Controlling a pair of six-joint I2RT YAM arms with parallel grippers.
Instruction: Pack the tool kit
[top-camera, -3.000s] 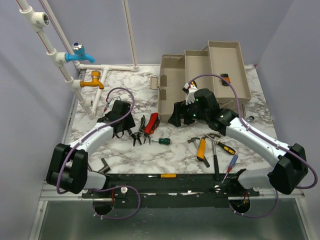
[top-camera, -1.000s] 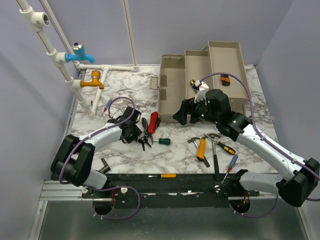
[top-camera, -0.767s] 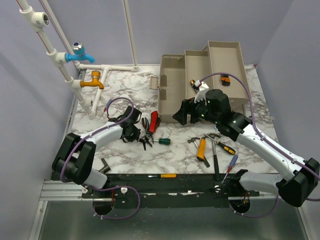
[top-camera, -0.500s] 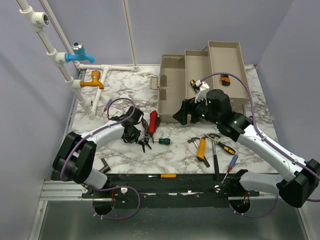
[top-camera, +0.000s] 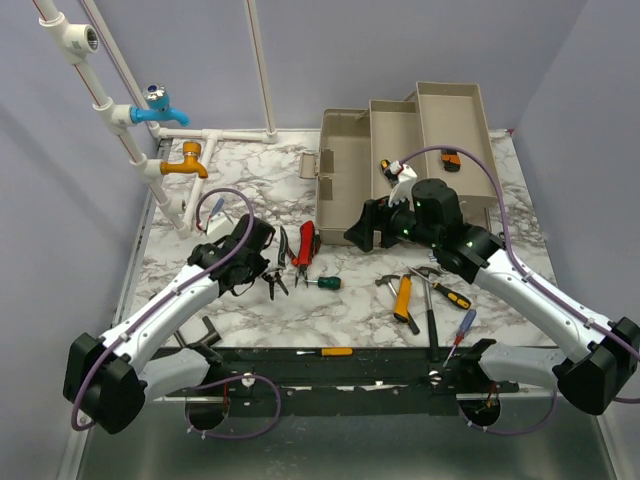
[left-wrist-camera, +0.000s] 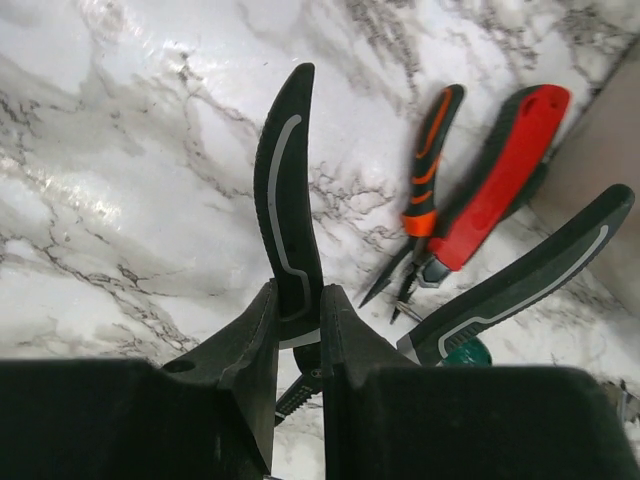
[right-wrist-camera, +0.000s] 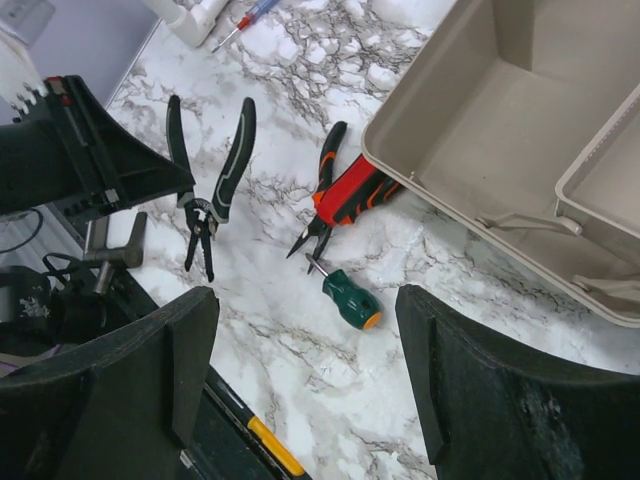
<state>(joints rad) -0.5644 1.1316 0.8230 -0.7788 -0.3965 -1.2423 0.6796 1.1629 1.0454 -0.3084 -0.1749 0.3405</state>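
Since the left gripper (left-wrist-camera: 298, 300) is pinched tight on one handle of the black pliers (left-wrist-camera: 285, 180), just left of the toolbox (top-camera: 345, 190), I'd say we're at the pickup step. Next up is probably a release back onto the table beside the red pliers. The right gripper (right-wrist-camera: 310, 360) hangs spread apart by the toolbox's front.

Left arm (top-camera: 170, 305) and right arm (top-camera: 530, 295), same build: smooth, rounded white link shells between bulky matte-black joint housings, with black blocks at the wrists. A thin purple cable (top-camera: 228, 192) runs along each arm from base to wrist, more purple loops hang below the black base rail (top-camera: 330, 375), and small green lights (top-camera: 403, 232) glow on the right wrist housing. Left jaws, wrist view: two matte-black slabs with flat inner faces and bevelled outer edges. Right jaws, wrist view: broad black plates with rounded corners and a finely speckled surface.
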